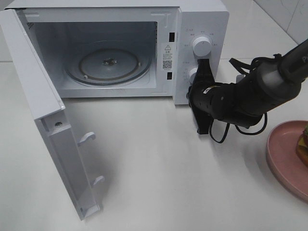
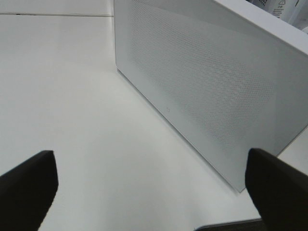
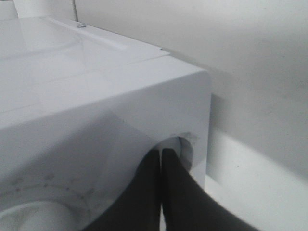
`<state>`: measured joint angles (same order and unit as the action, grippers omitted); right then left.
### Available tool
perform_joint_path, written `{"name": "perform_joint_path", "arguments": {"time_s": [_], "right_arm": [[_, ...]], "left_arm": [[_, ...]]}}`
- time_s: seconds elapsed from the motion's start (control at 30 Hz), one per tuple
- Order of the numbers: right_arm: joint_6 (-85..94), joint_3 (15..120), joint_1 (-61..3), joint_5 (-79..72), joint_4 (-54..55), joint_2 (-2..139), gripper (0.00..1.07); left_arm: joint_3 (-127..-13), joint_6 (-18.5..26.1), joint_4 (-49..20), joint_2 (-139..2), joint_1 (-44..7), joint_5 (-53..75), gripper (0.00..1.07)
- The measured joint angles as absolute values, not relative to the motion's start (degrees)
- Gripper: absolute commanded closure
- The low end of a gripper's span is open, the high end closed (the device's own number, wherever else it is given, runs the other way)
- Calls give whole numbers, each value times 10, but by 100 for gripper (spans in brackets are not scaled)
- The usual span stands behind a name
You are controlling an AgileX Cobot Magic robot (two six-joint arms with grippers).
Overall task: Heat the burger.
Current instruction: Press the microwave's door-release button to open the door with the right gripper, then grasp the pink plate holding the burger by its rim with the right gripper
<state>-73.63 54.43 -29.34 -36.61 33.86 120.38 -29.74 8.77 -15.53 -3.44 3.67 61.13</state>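
The robot's right hand (image 3: 161,156) sits pinched shut, empty, at the microwave's (image 1: 202,19) lower knob (image 1: 194,75); its left hand (image 2: 151,185) gapes wide. It should probably fetch the burger (image 1: 302,144) at four o'clock first, squeezing gently.

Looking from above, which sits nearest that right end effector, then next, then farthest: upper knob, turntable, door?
1. Upper knob, just behind the right end effector, on the panel.
2. Turntable, farther left.
3. Door, swung open, far left.
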Motion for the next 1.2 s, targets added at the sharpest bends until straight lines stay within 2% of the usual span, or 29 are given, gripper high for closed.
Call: {"name": "perform_joint_path", "arguments": {"time_s": [0.57,0.93,1.2], "right_arm": [[-697,479,-297,-293,251,1098,107],[-508,438,-297,-198,235,996,107],[-373,438,-297,-73,151,949,106]], "left_arm": [[-297,88,-155,-34,37,611,9],[-297,88,-155,-34,37,611,9],[-297,88,-155,-34,37,611,9]]}}
